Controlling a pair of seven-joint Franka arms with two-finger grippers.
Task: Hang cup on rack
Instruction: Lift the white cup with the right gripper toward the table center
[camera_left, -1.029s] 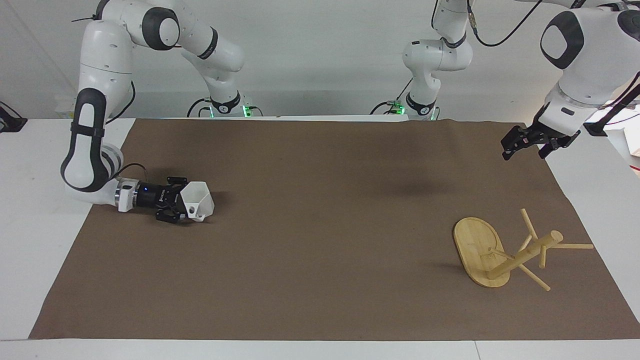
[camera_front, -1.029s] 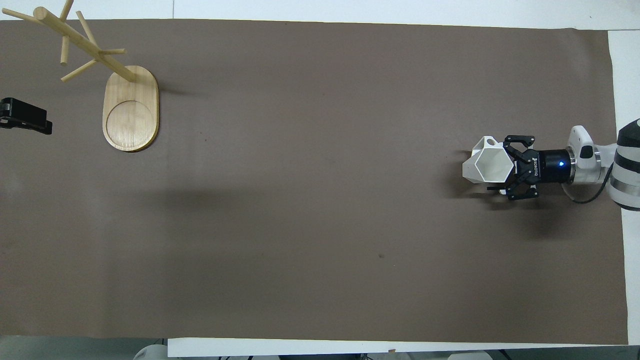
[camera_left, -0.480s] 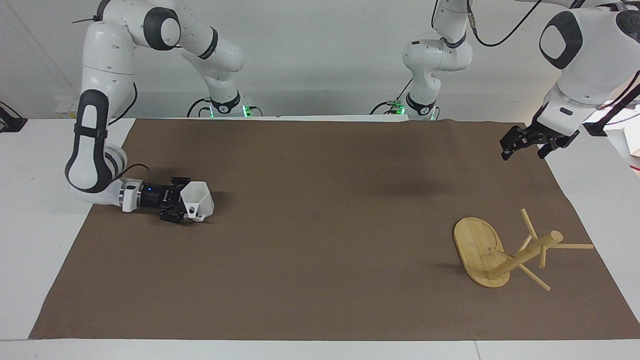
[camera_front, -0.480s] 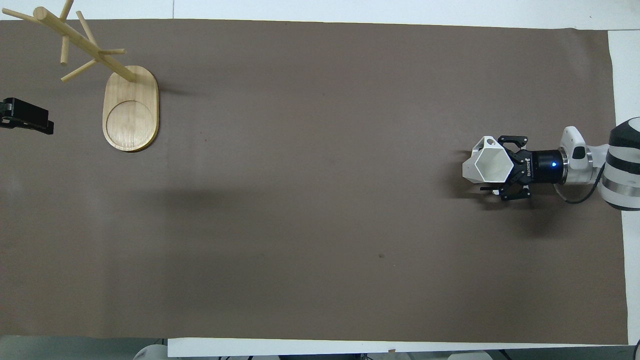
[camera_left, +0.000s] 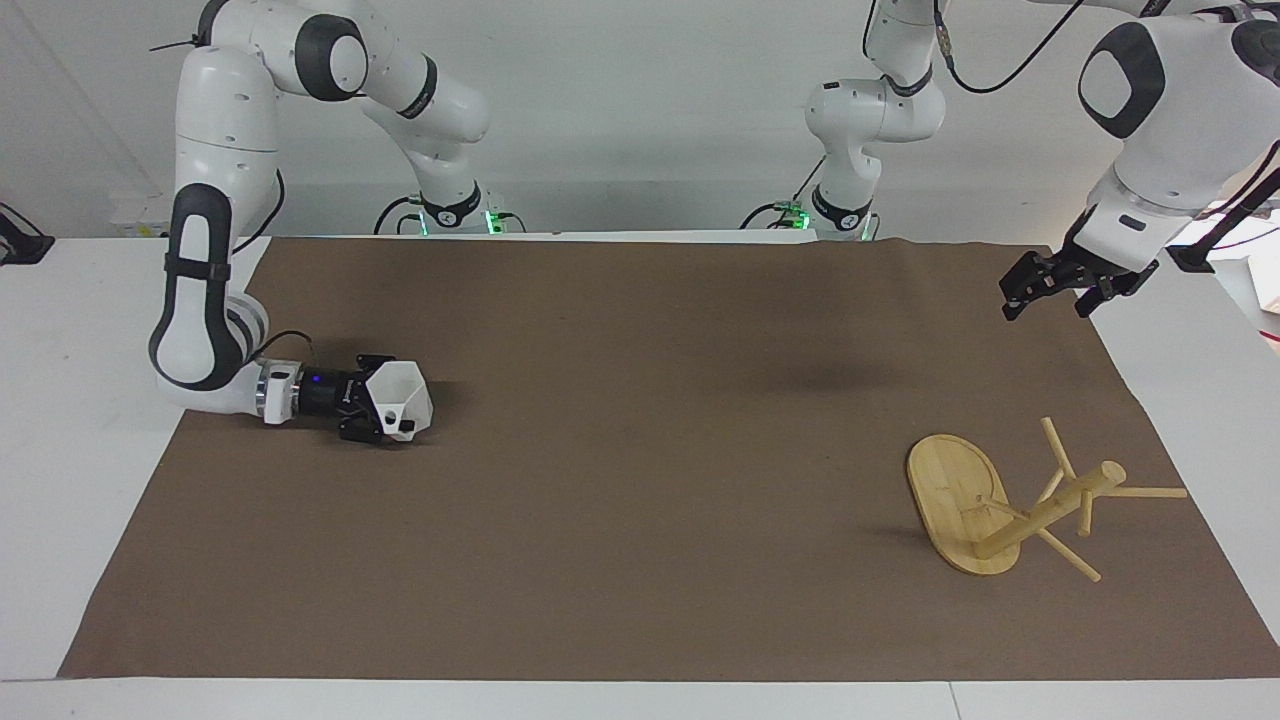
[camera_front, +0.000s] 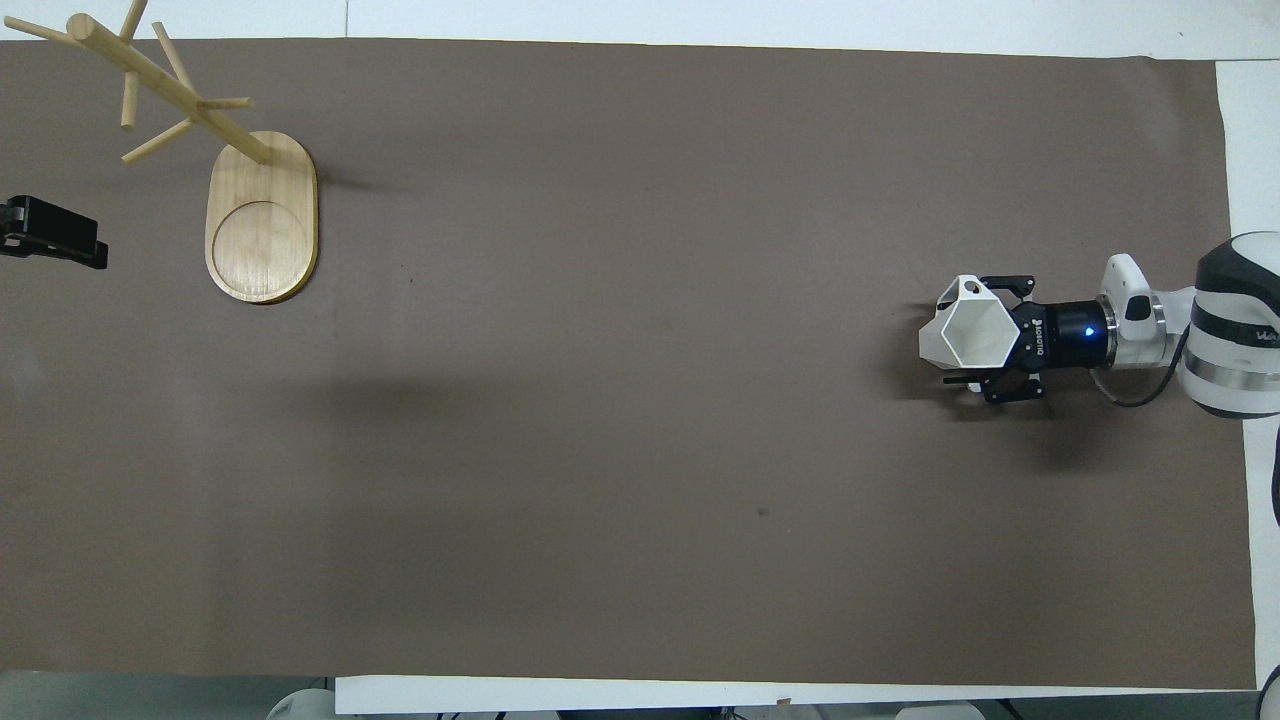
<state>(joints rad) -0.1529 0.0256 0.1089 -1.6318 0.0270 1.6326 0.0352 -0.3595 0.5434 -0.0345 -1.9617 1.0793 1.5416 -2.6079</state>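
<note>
While the two Franka arms are working over a brown mat (camera_left: 640, 500) covering a white table (camera_left: 60, 400), the right gripper (camera_left: 385, 412) is lying low and level over the mat at the right arm's end of the table, its fingers reaching along the table toward the left arm's end. They are flanking the white faceted cup (camera_left: 398, 398), which is sitting at the gripper's tip with the fingers on either side of its lower body; whether they are already pressing on it cannot be told. The cup is standing upright, its hexagonal mouth facing up and its small looped handle (camera_front: 968, 289) sticking out from the side farther from the robots. At the left arm's end, the left gripper (camera_left: 1052, 283) is hanging in the air over the mat's edge, spread open and holding nothing, the arm waiting. Farther from the robots than that gripper, the bamboo rack (camera_left: 1010, 505) is standing on its oval base (camera_front: 262, 220), its post rising from the end farther from the robots and its thin pegs angling outward, well apart from the cup.
</note>
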